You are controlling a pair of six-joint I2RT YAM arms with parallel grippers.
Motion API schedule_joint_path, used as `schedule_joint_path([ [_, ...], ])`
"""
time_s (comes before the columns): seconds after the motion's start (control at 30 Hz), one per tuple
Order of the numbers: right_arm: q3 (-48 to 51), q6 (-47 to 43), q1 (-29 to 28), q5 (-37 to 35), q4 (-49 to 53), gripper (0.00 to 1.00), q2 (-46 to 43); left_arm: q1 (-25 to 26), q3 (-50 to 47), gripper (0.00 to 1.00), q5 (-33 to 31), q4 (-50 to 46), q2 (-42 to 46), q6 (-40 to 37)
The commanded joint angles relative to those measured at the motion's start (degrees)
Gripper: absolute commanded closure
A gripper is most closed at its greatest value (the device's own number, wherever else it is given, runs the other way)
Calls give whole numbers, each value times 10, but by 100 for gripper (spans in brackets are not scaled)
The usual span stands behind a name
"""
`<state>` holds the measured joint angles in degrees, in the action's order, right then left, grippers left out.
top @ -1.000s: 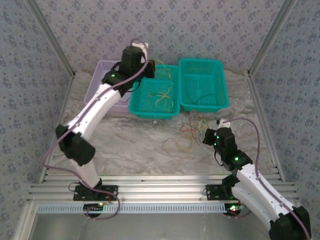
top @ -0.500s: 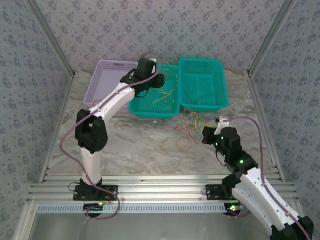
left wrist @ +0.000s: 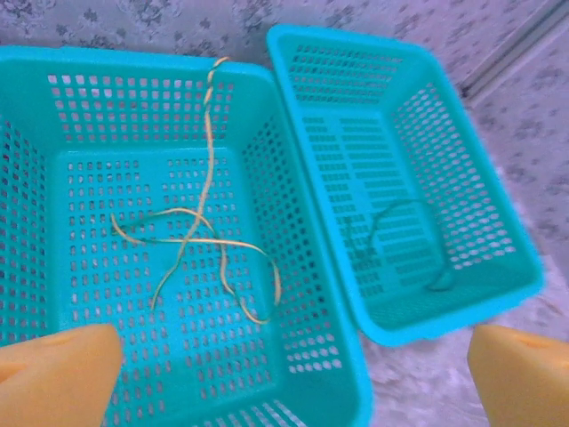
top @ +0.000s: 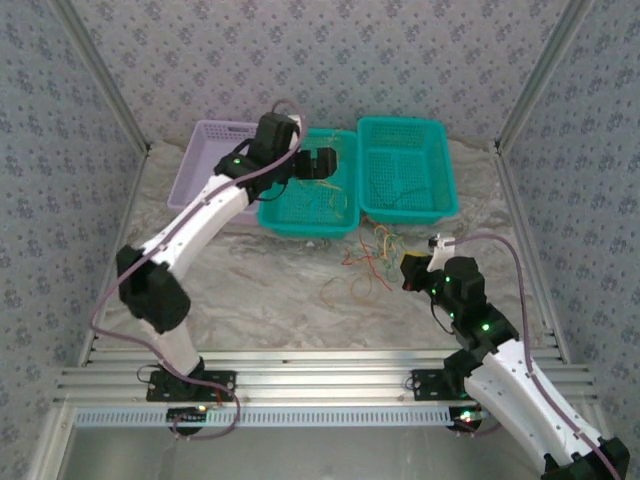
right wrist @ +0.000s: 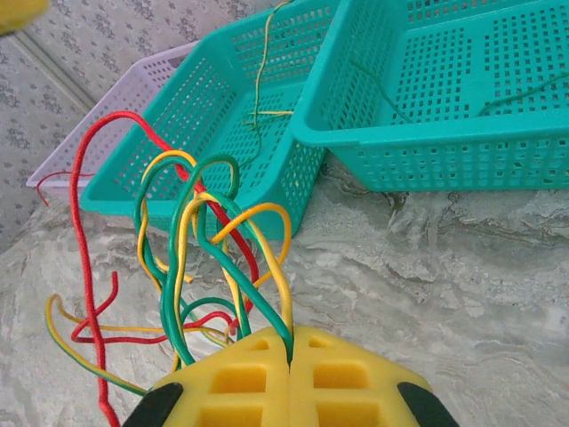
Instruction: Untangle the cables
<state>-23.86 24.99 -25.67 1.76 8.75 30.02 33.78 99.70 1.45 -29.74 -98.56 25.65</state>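
The cables (right wrist: 191, 258) sit mostly as one tangled bunch on the marble-patterned table (top: 260, 290), just in front of the two teal baskets and beside the right gripper (right wrist: 291, 356). From the right wrist we see red, yellow and green loops arching up out of that claw, whose yellow pads are pressed together on at least a green and a yellow strand, while the red strand curls away to the side and trails down onto the table. From above, we find the same bunch (top: 368, 262) lying between the middle teal basket (top: 305, 228) and the right gripper (top: 412, 272). Three strands lie apart from it: a red cable lies in the left basket, a yellow-green cable (left wrist: 197, 240) loops across the floor of the middle teal basket with one end climbing its far wall, and a thin dark green cable (left wrist: 375, 229) curves along the floor of the right teal basket (top: 408, 213). The left gripper (top: 322, 163) hangs above the middle basket with its claw spread wide and nothing in it; its orange fingers (left wrist: 53, 374) stand at opposite lower corners of the wrist view. A lilac basket (top: 205, 160) touches the middle one on its left.
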Motion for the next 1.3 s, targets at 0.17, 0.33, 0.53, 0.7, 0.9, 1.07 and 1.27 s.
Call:
schedule_joint_path([
  [0.17, -24, -12, -10, 18, -15, 100, -6, 36, -130, 0, 48, -22, 138, 86],
  [0.33, -18, -20, -17, 59, -41, 100, 0, 70, -235, 2, 95, 53, 185, 144],
  [0.53, -18, -29, -43, 79, -64, 100, 16, 112, -300, 4, 151, 154, 182, 197],
  [0.7, -22, -35, -64, 82, -68, 100, 39, 131, -309, 13, 180, 205, 176, 223],
  [0.9, -22, -30, -75, 68, -81, 100, 41, 142, -326, 43, 195, 218, 178, 224],
  [1.07, -31, -35, -75, 50, -70, 100, 39, 142, -330, 35, 181, 166, 189, 187],
  [1.27, -28, -28, -75, 34, -77, 100, 35, 133, -349, 39, 182, 162, 213, 177],
])
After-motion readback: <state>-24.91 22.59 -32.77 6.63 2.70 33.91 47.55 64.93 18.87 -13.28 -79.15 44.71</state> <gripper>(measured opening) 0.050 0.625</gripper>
